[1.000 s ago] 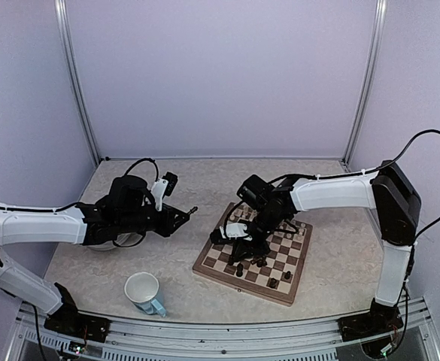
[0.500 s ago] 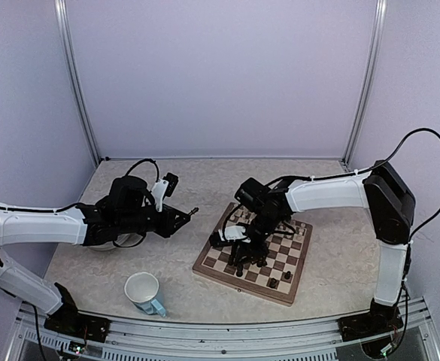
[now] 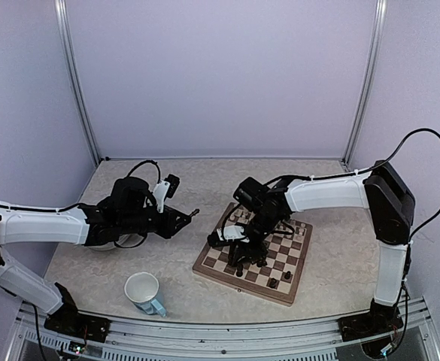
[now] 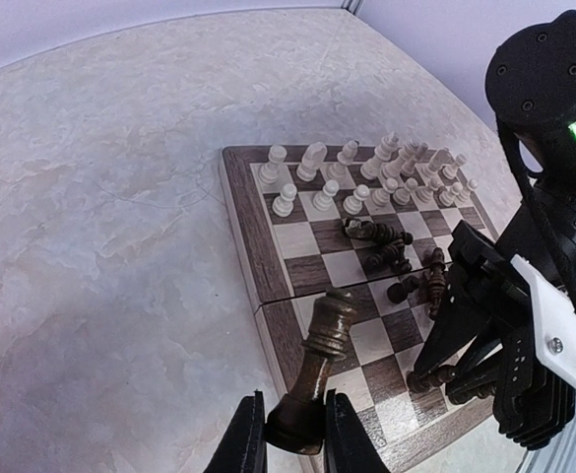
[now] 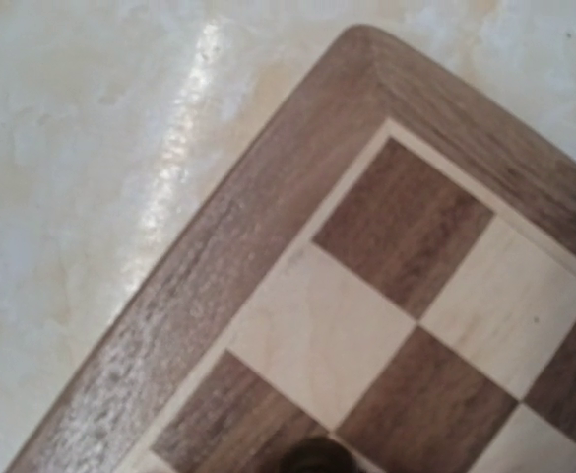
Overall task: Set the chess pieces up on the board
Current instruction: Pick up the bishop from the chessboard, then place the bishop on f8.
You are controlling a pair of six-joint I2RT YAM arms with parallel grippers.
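Grip check: left gripper (image 4: 289, 434) clamps tilted dark crowned piece (image 4: 319, 360) by base, lower centre; right gripper (image 3: 241, 252) low over board (image 4: 240, 212), jaw gap unclear. Upright it before seating.

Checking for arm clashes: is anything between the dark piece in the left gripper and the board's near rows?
Yes: the right gripper hangs over the near squares of the board; toppled dark pieces lie mid-board.

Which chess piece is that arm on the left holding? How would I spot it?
Find the wooden chessboard; left of it, the left arm's fingers pinch one dark piece by its base. It is tall, crowned and tilted, the only piece held up; the other dark ones sit on the board.
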